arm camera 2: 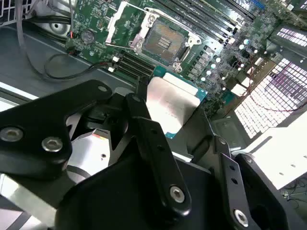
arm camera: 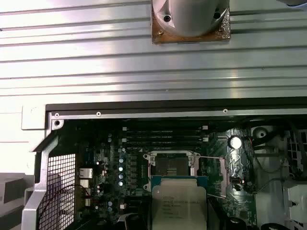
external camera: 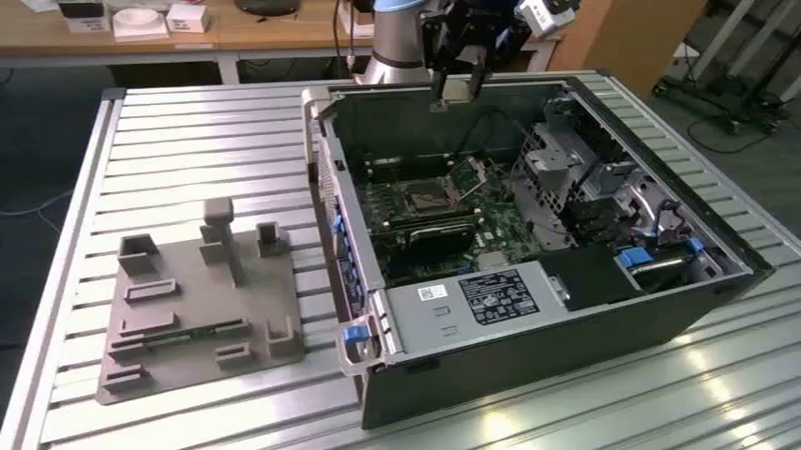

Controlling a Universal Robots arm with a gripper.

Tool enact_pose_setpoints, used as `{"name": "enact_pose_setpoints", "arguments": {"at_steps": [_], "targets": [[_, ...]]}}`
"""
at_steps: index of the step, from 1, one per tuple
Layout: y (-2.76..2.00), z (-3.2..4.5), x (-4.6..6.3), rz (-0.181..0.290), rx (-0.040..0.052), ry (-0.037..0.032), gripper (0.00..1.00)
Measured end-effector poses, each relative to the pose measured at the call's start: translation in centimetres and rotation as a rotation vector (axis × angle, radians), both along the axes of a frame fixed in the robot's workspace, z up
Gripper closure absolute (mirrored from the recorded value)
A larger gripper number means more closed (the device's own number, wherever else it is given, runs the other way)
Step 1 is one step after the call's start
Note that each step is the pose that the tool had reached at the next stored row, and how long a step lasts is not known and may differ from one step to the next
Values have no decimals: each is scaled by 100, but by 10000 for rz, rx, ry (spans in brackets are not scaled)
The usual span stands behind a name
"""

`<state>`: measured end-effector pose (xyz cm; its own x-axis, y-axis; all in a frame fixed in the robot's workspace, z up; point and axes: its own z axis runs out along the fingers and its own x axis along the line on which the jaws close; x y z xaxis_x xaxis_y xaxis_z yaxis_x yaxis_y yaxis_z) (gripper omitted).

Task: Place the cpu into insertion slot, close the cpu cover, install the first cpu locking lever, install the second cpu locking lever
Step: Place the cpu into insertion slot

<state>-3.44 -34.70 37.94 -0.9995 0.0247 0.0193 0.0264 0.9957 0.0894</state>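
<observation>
Cpu [arm camera 2: 170, 103]: thin, light, stiff chip; smooth metal top likely slippery, underside likely fragile. Best held by opposite edges, kept level. Pincer [external camera: 456, 91] clamped on its edges. Insertion slot [arm camera 2: 163, 40] below pincer, well apart, bare. Cpu cover [external camera: 474, 176] raised beside slot. Computer case [external camera: 564, 347] on desk [external camera: 188, 150].

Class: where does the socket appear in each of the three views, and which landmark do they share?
Exterior view: socket in the middle of the open case.
Second wrist view: socket just past the cpu.
First wrist view: socket just past the cpu.
Shared landmark: the cpu.
</observation>
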Motion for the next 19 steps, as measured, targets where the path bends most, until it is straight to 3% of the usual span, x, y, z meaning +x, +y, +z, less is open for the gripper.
{"name": "enact_pose_setpoints", "arguments": {"at_steps": [14,19], "targets": [[0,0,0,-4,-32,1,46],[0,-6,0,-658,-50,3,46]]}}
